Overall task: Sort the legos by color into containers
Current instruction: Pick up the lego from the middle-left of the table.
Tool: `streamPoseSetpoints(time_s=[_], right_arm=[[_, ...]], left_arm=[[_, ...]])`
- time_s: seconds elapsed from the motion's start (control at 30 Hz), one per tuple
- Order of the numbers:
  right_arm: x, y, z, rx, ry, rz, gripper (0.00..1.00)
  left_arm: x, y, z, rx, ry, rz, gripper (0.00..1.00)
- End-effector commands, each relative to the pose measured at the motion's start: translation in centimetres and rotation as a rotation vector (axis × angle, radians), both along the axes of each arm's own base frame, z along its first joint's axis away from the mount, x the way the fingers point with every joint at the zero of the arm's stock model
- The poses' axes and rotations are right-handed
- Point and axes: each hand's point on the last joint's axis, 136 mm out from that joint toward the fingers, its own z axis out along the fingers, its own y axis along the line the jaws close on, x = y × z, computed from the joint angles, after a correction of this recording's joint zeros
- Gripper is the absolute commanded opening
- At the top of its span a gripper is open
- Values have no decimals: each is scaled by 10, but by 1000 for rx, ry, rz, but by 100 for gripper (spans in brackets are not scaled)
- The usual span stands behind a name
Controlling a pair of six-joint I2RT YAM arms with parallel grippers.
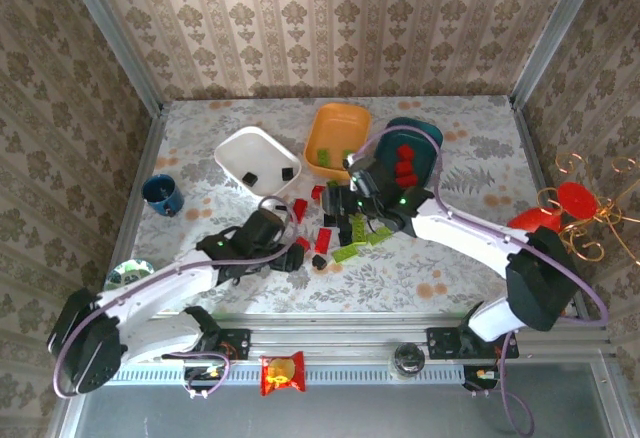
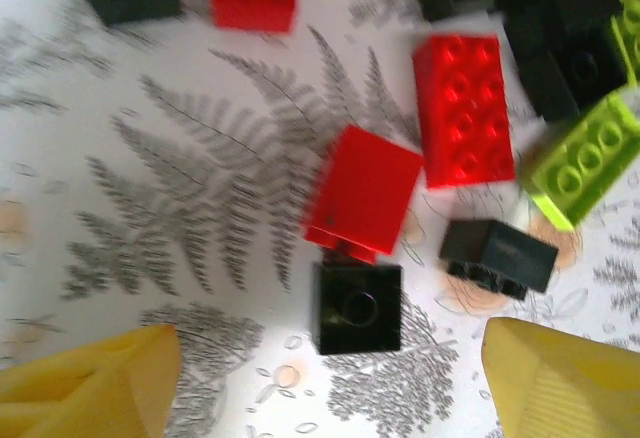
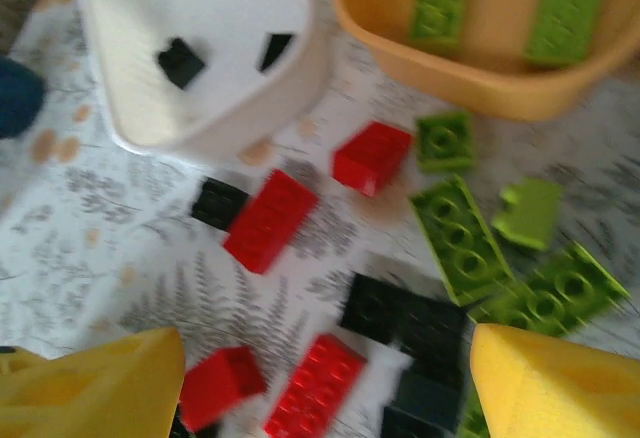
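While sorting legos (image 1: 323,240) scattered on the bench (image 1: 450,258) near the containers (image 1: 335,123), note left jaws spread either side of a black brick (image 2: 358,308) for pickup, right jaws spread, empty, above the pile.

Beyond the right gripper (image 3: 322,383), the orange tray (image 3: 480,88) is cut off and blurred. Its arm (image 1: 470,228) partly hides the teal tray (image 1: 424,148).

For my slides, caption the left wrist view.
Open left gripper above a square black brick, beside red, black and lime green legos on the fern-patterned table.
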Motion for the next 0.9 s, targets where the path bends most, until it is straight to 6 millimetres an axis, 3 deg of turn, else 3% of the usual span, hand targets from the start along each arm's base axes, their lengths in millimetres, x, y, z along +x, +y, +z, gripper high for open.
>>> streamPoseSetpoints(time_s=[0.0, 0.07, 0.13, 0.43, 0.73, 0.87], right_arm=[[-1, -15, 11, 17, -46, -65, 77], [-2, -19, 8, 12, -44, -73, 77], [-5, -21, 19, 37, -69, -75, 77], [-8, -25, 32, 59, -99, -76, 78], [-8, -30, 33, 59, -105, -87, 78], [-8, -30, 32, 59, -103, -89, 78]], left_arm=[[-13, -18, -4, -15, 52, -85, 77], [-15, -19, -10, 4, 69, -92, 73], [-13, -21, -14, 29, 71, -96, 69], [3, -27, -40, 140, 74, -118, 54], [6, -23, -51, 187, 81, -109, 40], [5, -20, -39, 174, 53, -100, 32]])
